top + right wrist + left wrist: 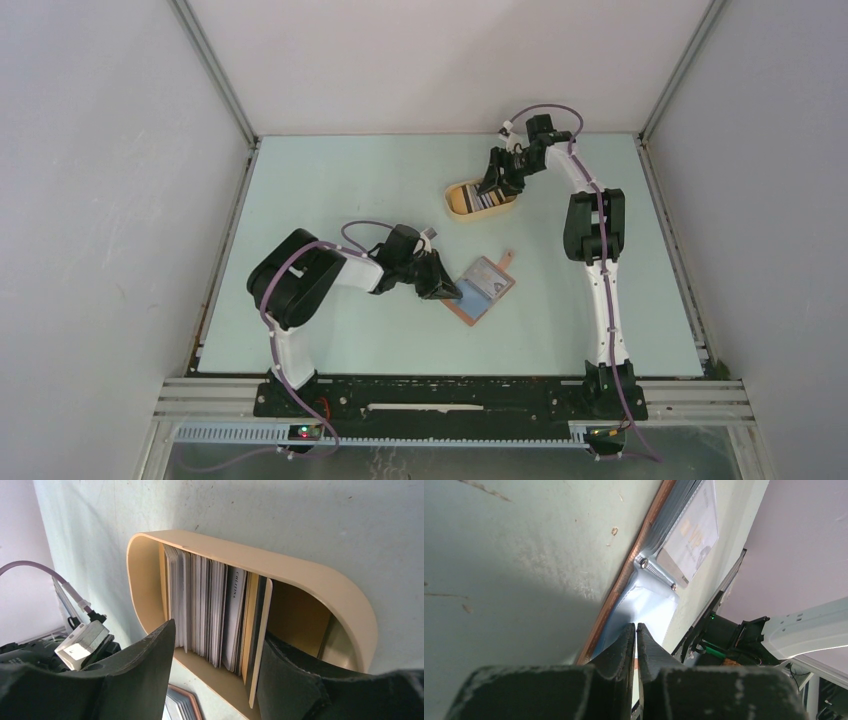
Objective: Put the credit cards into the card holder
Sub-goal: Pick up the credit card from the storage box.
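Right wrist view: the right gripper [217, 635] is shown with jaws spread astride the credit cards [205, 605], stood on edge in a yellow tray [310, 575], seemingly untouched. The card holder [484, 287] is laid open beside the left gripper [636, 630], whose jaws are pressed together

A yellow oval tray [320, 580] spans the upper middle of the frame, with credit cards [210, 605] standing on edge in a row inside it. The right gripper [217, 637] rises from the lower edge, jaws spread wide, one at each end of the row. A corner of the card holder [182, 702] shows at the bottom between them.
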`<state>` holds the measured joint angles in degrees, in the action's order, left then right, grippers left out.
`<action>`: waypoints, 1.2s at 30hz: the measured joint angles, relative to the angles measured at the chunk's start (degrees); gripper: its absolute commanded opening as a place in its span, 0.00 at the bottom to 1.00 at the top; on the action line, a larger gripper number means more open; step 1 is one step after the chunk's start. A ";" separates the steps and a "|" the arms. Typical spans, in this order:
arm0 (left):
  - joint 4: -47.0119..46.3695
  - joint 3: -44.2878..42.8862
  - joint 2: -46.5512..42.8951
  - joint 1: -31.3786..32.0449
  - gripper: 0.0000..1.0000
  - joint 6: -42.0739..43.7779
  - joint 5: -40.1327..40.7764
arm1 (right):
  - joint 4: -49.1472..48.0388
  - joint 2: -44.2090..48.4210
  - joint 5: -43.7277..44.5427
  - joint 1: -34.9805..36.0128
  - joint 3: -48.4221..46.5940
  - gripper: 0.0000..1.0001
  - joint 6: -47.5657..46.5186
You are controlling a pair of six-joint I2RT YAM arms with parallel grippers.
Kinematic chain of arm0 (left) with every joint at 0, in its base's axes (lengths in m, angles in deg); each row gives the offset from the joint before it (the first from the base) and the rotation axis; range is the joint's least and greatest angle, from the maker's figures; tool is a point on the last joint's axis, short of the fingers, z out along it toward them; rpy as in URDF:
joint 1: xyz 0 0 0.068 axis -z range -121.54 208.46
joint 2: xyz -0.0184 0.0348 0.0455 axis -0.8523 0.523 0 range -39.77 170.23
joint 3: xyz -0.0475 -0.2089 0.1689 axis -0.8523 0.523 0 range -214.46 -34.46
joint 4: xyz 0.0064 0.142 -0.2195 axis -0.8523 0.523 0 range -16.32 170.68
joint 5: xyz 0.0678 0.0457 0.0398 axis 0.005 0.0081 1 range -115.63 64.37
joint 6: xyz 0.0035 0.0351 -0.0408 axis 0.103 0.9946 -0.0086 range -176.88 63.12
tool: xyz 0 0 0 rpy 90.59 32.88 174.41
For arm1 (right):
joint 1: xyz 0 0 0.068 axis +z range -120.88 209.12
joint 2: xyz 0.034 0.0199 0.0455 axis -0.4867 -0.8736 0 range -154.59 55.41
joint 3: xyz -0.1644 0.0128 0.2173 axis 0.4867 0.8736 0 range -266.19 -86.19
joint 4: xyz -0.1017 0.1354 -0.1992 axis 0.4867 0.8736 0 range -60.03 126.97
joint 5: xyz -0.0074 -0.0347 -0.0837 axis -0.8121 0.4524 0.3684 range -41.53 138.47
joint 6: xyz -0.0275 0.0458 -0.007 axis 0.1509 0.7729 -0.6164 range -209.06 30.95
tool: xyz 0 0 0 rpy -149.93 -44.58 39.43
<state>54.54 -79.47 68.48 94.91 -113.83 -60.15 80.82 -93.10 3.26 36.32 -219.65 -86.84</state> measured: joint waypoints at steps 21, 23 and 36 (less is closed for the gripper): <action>0.00 0.00 0.02 0.00 0.10 0.00 -0.04 | 1.07 0.96 3.85 -0.11 -0.11 0.51 -1.09; 0.00 0.00 0.02 0.00 0.10 0.00 -0.04 | 1.14 0.96 3.89 -0.13 -0.11 0.50 -1.09; -0.02 0.00 0.02 0.00 0.10 0.00 -0.04 | 1.18 1.92 4.24 -1.11 -0.11 0.38 -1.11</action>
<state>54.52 -79.47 68.50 94.91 -113.83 -60.19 82.00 -91.18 7.50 35.21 -219.76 -87.95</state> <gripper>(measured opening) 0.098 0.434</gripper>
